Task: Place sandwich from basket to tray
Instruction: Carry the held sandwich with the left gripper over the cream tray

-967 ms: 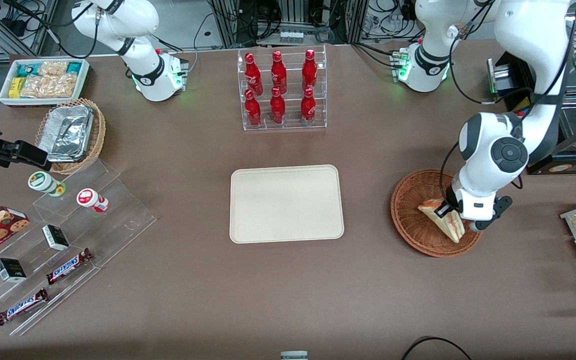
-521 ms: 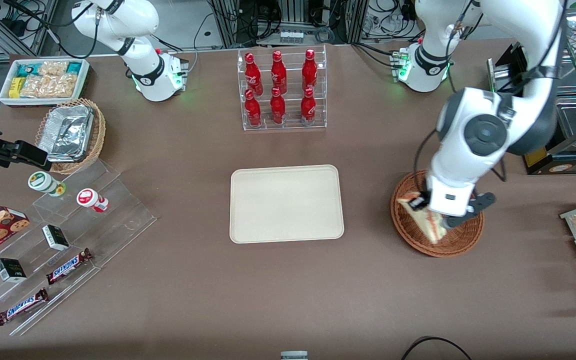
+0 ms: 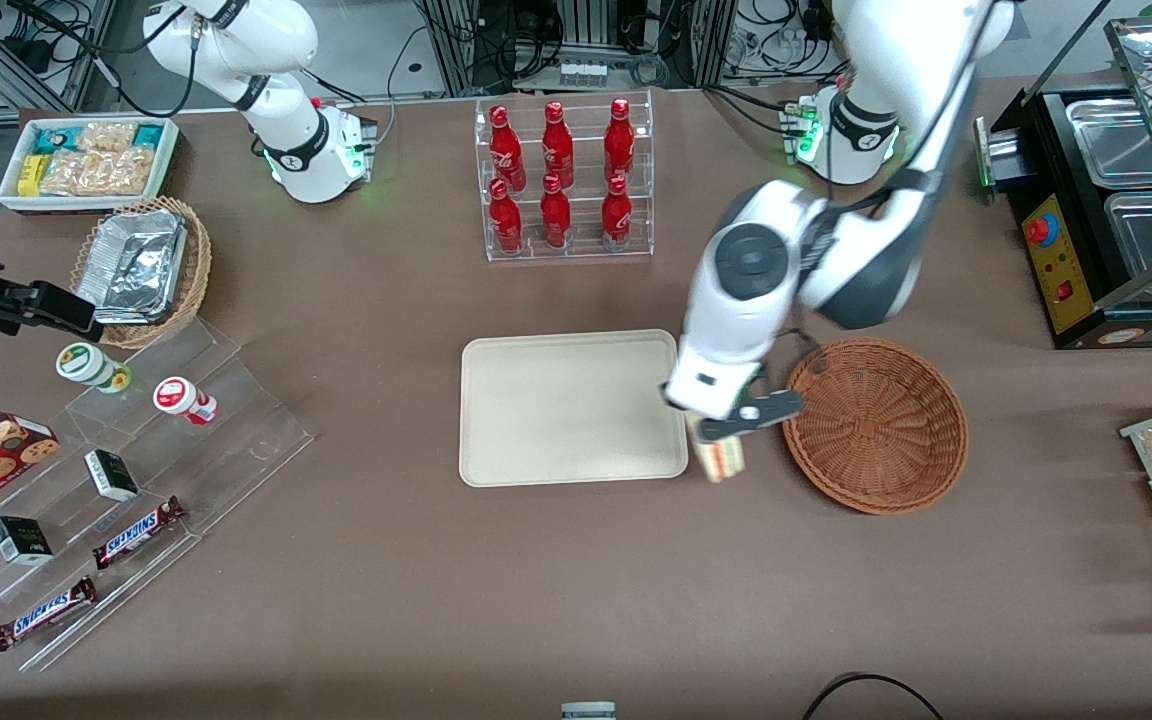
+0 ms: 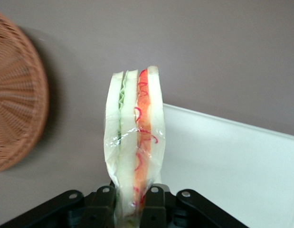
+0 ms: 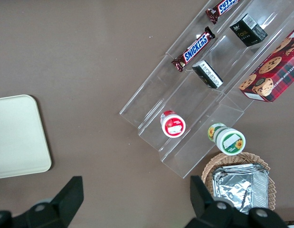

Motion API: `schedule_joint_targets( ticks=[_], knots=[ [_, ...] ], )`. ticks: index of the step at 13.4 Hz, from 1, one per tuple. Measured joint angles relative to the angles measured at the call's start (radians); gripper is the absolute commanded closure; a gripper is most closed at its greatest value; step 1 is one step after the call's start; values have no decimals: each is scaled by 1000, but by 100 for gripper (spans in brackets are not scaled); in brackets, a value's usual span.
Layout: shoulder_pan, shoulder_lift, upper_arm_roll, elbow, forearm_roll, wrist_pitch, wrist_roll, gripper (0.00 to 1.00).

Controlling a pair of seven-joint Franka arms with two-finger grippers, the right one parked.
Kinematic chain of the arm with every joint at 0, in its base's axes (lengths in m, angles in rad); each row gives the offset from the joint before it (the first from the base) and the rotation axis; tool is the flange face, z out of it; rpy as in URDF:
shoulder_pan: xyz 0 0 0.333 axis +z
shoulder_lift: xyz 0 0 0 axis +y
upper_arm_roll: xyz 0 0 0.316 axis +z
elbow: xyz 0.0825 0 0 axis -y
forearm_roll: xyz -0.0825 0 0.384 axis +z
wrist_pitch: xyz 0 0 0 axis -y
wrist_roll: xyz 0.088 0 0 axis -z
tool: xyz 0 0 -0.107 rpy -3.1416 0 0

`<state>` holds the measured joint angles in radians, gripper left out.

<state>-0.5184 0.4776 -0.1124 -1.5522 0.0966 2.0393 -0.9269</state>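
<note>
Sandwich (image 4: 135,142) rides upright in our claw (image 4: 132,199), pinched by its upper end – fingers closed on the wrapped wedge (cut edge outward). We judge it carried high, between basket (image 3: 876,425) and tray (image 3: 571,405), just at the tray's rim – clear of the worktop (image 3: 536,600).

A robotics lab staged as a snack shop: a brown tabletop (image 3: 336,600) carries red bottles in a clear rack (image 3: 564,180), chocolate bars (image 3: 136,533) on acrylic steps, and a bin of snack packets (image 3: 86,160), with cables and equipment racks (image 3: 586,40) above.
</note>
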Motion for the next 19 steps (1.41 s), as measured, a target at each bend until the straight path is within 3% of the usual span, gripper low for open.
schedule_joint_targets(
  ticks=[8, 12, 19],
  knots=[
    [-162, 144, 0, 95, 31, 95, -1, 100],
    [-198, 203, 0, 96, 74, 170, -1, 100],
    [-238, 281, 0, 98, 79, 241, -1, 100]
  ],
)
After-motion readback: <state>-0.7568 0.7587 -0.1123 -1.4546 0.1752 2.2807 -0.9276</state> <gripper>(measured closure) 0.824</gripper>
